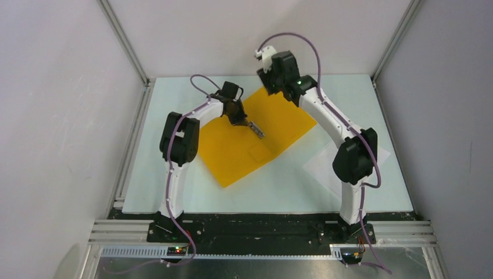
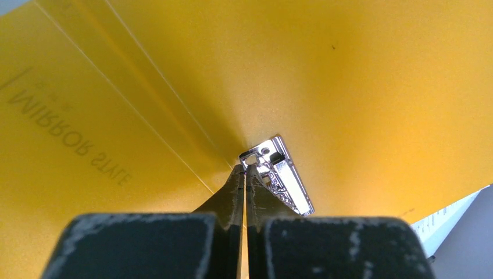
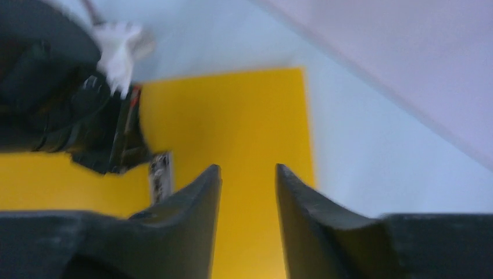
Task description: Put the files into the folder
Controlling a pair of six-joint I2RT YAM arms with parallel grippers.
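Note:
The orange-yellow folder (image 1: pixel 232 152) lies flat and slanted on the table, with a small metal clip (image 1: pixel 257 132) showing on its surface. My left gripper (image 1: pixel 249 124) is shut, and its tips (image 2: pixel 245 170) rest against the near end of the clip (image 2: pixel 285 180) on the folder (image 2: pixel 360 87). Nothing shows between the fingers. My right gripper (image 3: pixel 249 171) is open and empty, hovering above the folder's far corner (image 3: pixel 256 116). The files, white sheets (image 1: pixel 322 164), lie on the table right of the folder, partly under the right arm.
The pale table top (image 1: pixel 174 192) is bordered by white walls on three sides, with aluminium posts in the back corners. The left arm's wrist (image 3: pixel 64 116) shows at the left of the right wrist view. A white printed edge (image 2: pixel 447 218) peeks past the folder's corner.

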